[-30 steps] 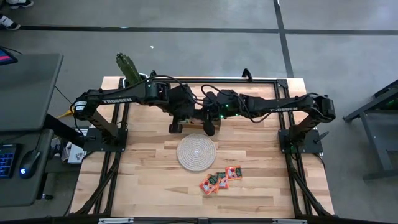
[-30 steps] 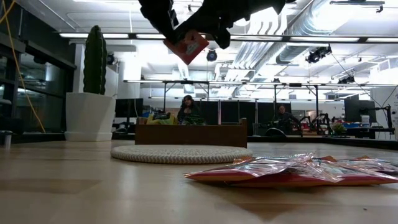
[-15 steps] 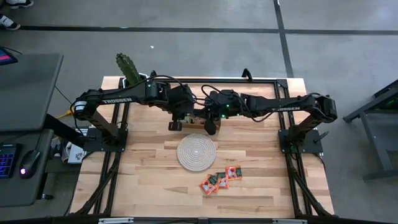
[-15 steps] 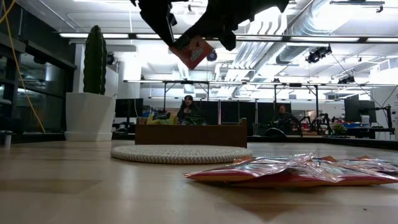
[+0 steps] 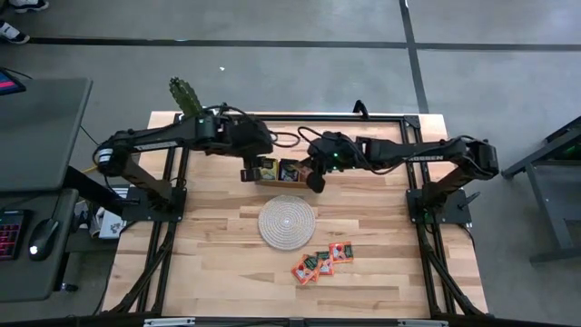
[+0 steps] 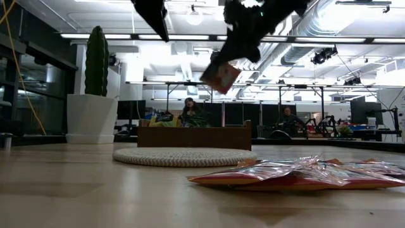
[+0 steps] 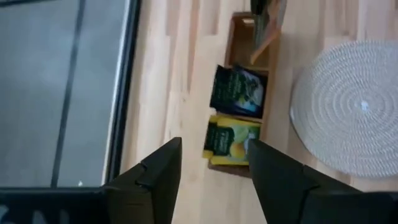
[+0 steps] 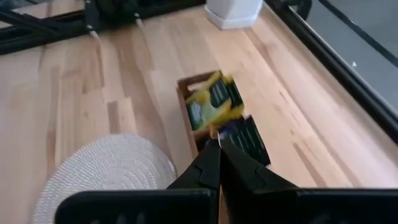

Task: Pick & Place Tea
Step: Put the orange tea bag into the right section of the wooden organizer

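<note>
- The right pincer point(image 5: 314, 181) hangs at upper centre of the high view, over the right end of the wooden tray point(image 5: 272, 181), its fingers pressed together on an orange-red tea sachet point(image 6: 220, 76)
- In the low view that sachet hangs tilted in the air in the upper middle of the frame, above the tray point(image 6: 193, 137) and clear of the table point(image 6: 95, 190)
- The left pincer point(image 5: 246, 173) sits just left of the tray in the high view, with its fingers spread and nothing between them; in the left wrist view the two dark fingers point(image 7: 158, 180) stand apart at the bottom of the frame
- The left wrist view shows a yellow-green sachet point(image 7: 230, 138) in the nearest tray compartment and a dark blue-black sachet point(image 7: 238, 91) in the next one
- The right wrist view shows the same two colours in the tray point(image 8: 186, 106), yellow-green sachets point(image 8: 210, 99) in the farther compartment and dark ones point(image 8: 245, 138) nearer the closed fingers
- A round pale woven mat point(image 5: 287, 222) lies at centre of the high view, just below the tray and apart from it
- A cluster of orange-red sachets point(image 5: 320, 262) lies flat on the table, lower right of the mat; in the low view they fill the lower right of the frame point(image 6: 297, 174)
- A cactus in a white pot point(image 6: 92, 95) stands at the left of the low view
- People point(image 6: 190, 113) sit far off in the room behind the table
</note>
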{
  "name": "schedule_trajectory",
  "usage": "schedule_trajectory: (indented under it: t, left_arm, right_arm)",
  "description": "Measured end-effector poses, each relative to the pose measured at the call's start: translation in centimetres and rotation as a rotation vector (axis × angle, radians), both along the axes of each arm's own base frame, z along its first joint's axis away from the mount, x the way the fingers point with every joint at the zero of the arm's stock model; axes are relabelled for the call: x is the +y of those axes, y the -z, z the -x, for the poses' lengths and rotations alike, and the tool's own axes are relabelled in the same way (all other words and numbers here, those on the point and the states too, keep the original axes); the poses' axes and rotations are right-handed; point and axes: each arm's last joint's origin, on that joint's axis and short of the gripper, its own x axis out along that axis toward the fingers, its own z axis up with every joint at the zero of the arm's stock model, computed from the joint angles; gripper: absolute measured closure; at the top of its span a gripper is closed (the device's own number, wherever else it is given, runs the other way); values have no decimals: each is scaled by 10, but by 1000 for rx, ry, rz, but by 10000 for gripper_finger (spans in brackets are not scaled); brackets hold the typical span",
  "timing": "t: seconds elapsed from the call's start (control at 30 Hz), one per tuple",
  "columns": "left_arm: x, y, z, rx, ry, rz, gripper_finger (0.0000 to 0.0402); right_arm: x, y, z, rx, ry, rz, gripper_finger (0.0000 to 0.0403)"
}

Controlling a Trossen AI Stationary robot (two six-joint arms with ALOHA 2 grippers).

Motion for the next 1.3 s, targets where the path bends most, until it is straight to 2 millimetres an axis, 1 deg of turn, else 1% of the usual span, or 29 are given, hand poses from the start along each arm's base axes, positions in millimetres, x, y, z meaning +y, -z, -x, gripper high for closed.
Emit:
schedule_trajectory:
  t: [0.07, 0.1, 0.17, 0.23, 0.33, 0.4, 0.47, 0.53, 0.6, 0.67, 0.77, 0.87, 0.93, 1.0, 1.03, 1.17, 1.23, 1.3]
  left_arm:
    - [-1, 1, 11, -25, -1, -5, 222]
    - [-2, 3, 14, -37, -1, -6, 222]
    - [-2, 7, 17, -119, -3, -6, 222]
    - [-5, 17, 31, -150, 7, 17, 222]
    - [-8, 27, 37, -335, 30, 70, 222]
    - [-10, 46, 48, -353, 34, 121, 222]
    - [-11, 51, 48, -503, 41, 155, 222]
    - [-13, 67, 57, -539, 39, 209, 222]
    - [-14, 73, 59, -640, 43, 244, 222]
    - [-15, 85, 62, -677, 46, 281, 222]
    - [-17, 96, 63, -748, 61, 326, 222]
    - [-17, 99, 62, -836, 88, 351, 222]
    - [-18, 103, 62, -862, 101, 363, 222]
    - [-18, 101, 61, -905, 114, 358, 222]
    - [-18, 99, 61, -926, 119, 355, 222]
    - [-18, 97, 61, -958, 138, 342, 222]
    - [-18, 95, 61, -979, 149, 337, 222]
    - [-18, 95, 61, -974, 155, 342, 222]
  right_arm:
    - [-1, 11, 5, -24, 17, -12, 403]
    - [-1, 13, 9, -61, 24, -15, 403]
    - [-2, 21, 16, -135, 38, -16, 403]
    - [-4, 29, 24, -220, 76, -24, 403]
    - [-7, 48, 37, -313, 116, -47, 403]
    - [-8, 61, 44, -369, 148, -66, 403]
    - [-8, 73, 52, -400, 188, -76, 403]
    - [-8, 80, 58, -443, 233, -80, 403]
    - [-10, 85, 63, -473, 263, -93, 403]
    - [-11, 90, 64, -482, 279, -107, 403]
    - [-12, 97, 64, -460, 285, -112, 403]
    - [-13, 99, 62, -482, 293, -115, 403]
    - [-14, 98, 58, -501, 311, -114, 403]
    - [-14, 106, 58, -466, 323, -116, 403]
    - [-15, 106, 56, -488, 323, -120, 403]
    - [-15, 113, 54, -489, 333, -142, 403]
    - [-15, 119, 53, -460, 332, -149, 403]
    - [-16, 120, 51, -477, 337, -165, 403]
